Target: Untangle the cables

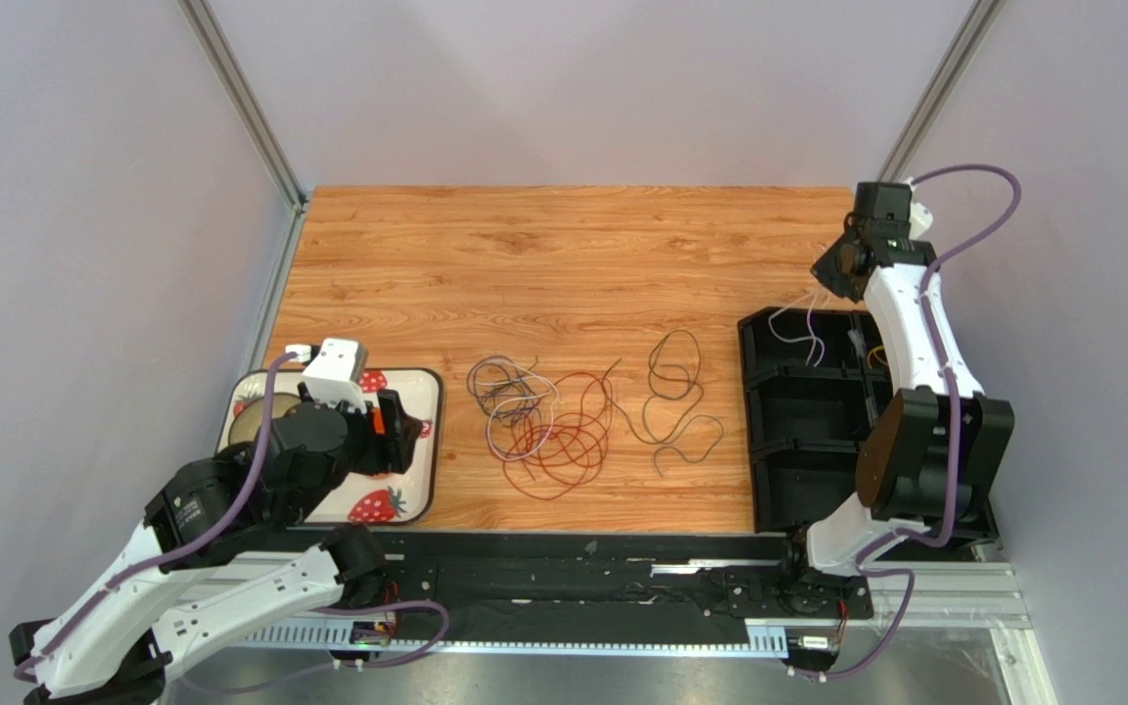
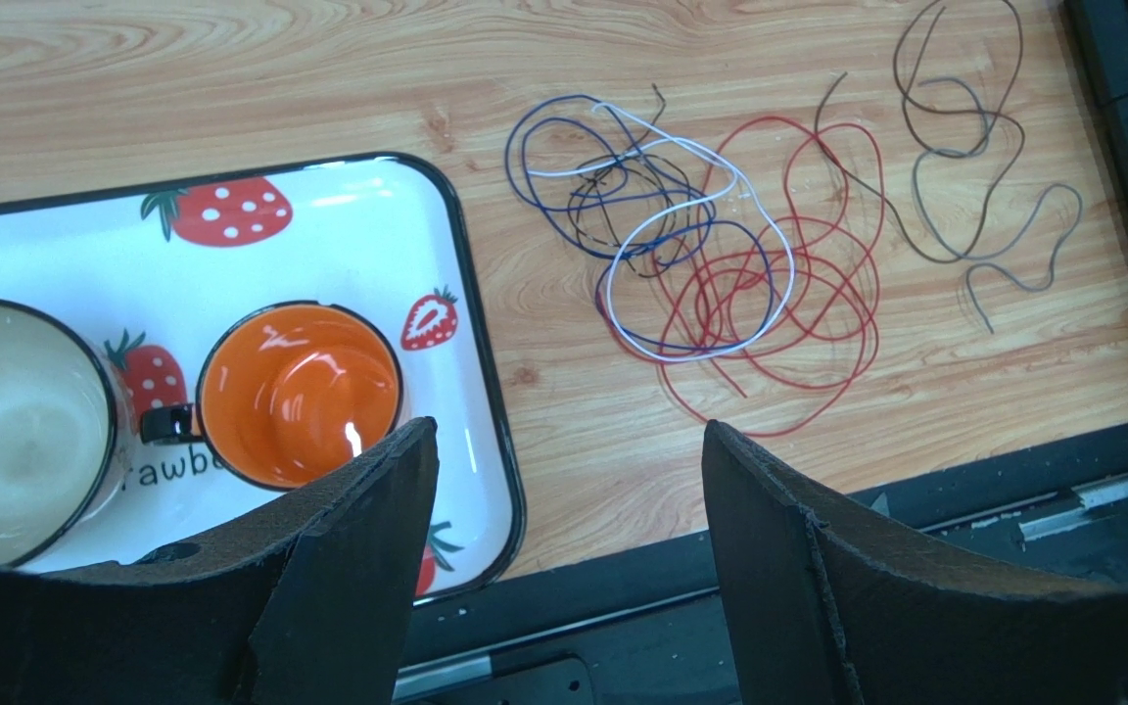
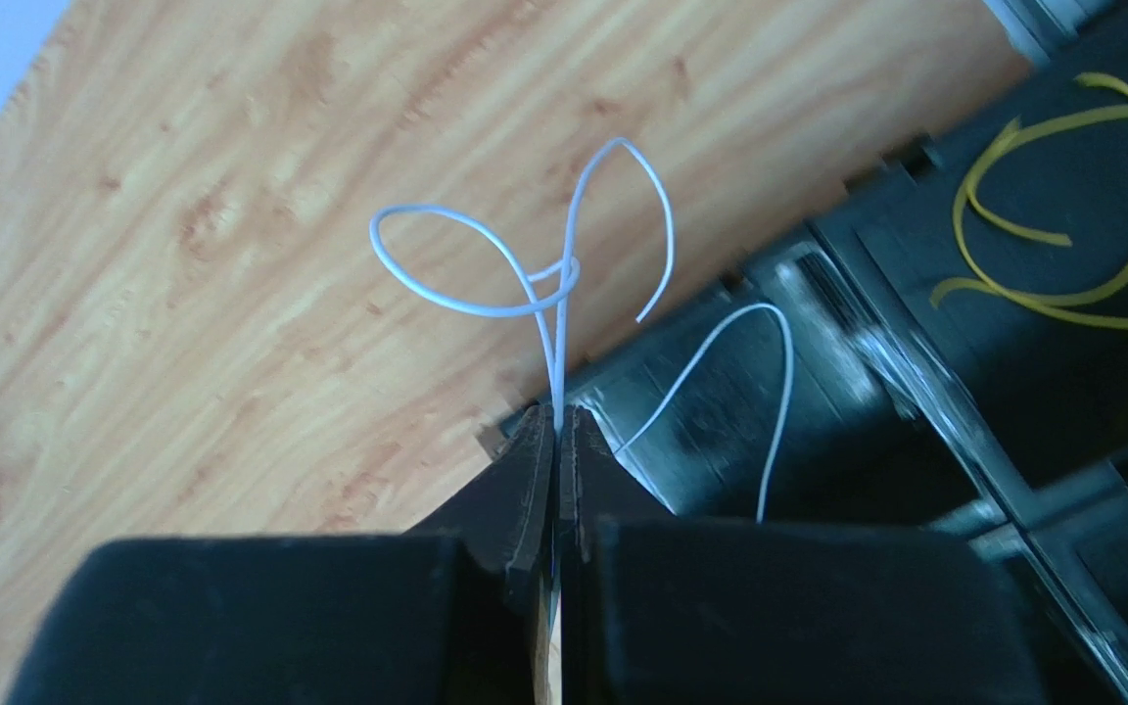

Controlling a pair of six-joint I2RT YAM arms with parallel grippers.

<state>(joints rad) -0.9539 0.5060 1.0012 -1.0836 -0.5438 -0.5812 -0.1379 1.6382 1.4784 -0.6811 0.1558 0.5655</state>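
1. Here, right pincer (image 3: 555, 429) clamped together on thin white cable (image 3: 557, 338), its knotted loops springing over the worktop (image 3: 232, 294) beside the black compartment tray (image 3: 894, 441). Risk: slick wire slipping free, or snagging a tray wall.
2. Left pincer (image 2: 567, 434) apart, empty, over the strawberry tray (image 2: 364, 221).
3. Remaining cables (image 1: 563, 426): glossy red, blue, white and dark curls overlapping mid-worktop. Risk: lifting one and dragging all.

The only legible lettering is "rawb", in dark letters on the white strawberry-patterned tray (image 2: 485, 367). The pale bowl (image 2: 11, 426) hides the start of the word and the orange mug (image 2: 298, 394) hides its end.
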